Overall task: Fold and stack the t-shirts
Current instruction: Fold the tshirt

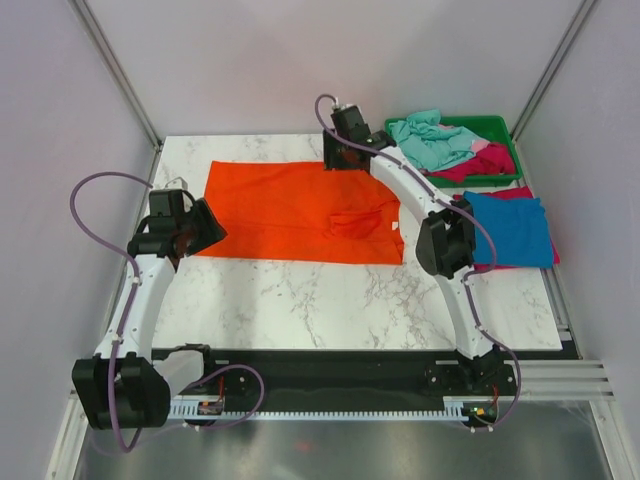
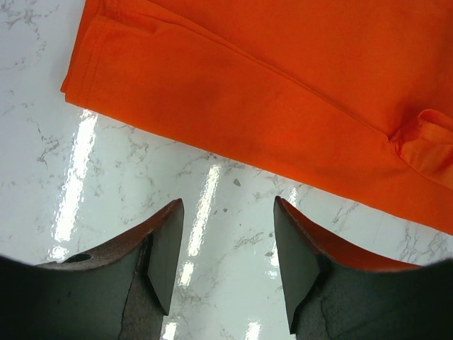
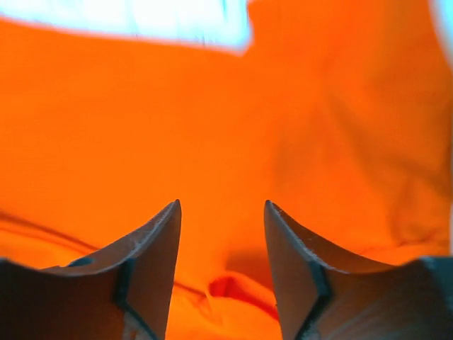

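My left pincer [image 2: 226, 205] hovers partly open over bare marble [image 2: 127, 184], orange tee [image 2: 283, 85] edge at 12 o'clock. Right pincer [image 3: 221, 205], arm stretched far, gapes above the tee.

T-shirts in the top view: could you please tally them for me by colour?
orange t-shirt: 1
blue t-shirt: 1
teal t-shirt: 1
magenta-pink t-shirts: 2, one in the green tray, one under the blue
Total: 5

The orange t-shirt [image 2: 283, 92] beyond the jaws was soft matt cloth. Beneath the left gripper [image 2: 226, 212], with dark, scuffed matt fingers [image 2: 159, 248], the marble-patterned table [image 2: 106, 184] gleamed glossy and smooth.
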Motion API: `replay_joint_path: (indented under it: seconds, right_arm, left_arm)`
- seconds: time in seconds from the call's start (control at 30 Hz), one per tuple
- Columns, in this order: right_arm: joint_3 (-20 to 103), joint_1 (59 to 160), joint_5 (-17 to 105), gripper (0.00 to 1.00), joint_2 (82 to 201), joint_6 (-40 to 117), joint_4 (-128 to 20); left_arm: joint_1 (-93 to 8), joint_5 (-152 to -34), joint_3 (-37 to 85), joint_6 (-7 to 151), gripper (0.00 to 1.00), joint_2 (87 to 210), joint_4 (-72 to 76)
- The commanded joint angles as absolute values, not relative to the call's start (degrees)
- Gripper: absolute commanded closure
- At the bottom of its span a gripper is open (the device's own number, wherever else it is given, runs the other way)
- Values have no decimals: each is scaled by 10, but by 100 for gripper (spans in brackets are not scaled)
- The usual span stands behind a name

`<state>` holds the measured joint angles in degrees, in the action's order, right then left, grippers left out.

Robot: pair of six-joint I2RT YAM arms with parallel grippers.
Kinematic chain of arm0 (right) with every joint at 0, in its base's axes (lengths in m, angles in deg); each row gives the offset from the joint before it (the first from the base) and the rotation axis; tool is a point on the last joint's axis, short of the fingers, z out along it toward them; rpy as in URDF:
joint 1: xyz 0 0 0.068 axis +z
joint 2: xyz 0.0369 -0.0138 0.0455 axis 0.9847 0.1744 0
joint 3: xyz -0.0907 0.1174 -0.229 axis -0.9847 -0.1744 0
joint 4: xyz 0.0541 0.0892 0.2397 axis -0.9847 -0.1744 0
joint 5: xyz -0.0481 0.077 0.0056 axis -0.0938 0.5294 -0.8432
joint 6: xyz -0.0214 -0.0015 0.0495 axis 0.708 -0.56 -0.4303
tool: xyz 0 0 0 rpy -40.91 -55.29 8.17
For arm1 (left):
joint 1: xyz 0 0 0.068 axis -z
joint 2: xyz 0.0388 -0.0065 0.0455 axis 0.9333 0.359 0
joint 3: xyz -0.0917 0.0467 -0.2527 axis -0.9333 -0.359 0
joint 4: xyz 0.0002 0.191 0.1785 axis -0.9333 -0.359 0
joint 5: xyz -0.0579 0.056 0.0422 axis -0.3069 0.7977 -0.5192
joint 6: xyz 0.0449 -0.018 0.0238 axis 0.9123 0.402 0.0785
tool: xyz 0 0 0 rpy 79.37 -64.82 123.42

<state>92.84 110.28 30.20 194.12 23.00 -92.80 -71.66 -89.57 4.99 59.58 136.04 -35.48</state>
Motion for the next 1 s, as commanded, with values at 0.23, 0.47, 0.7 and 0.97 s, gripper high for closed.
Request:
replay_joint_path:
  seconds: [0.23,0.47,0.7,0.97]
  right_arm:
    - [790,1090,237,36,1779,254,-894]
    - [372,1088,267,30,1511,193,-810]
    - [173,1066,359,22,1400,129,-742]
    - [127,1031,411,24,1455,124,-679]
  left_arm:
    - [-698,-866,41,621,38,1358,-338]
    - [-711,-884,46,599,37,1428,-351]
    - [-786,-896,49,571,34,1474,-354]
    - [-866,-936,61,535,32,1555,-333]
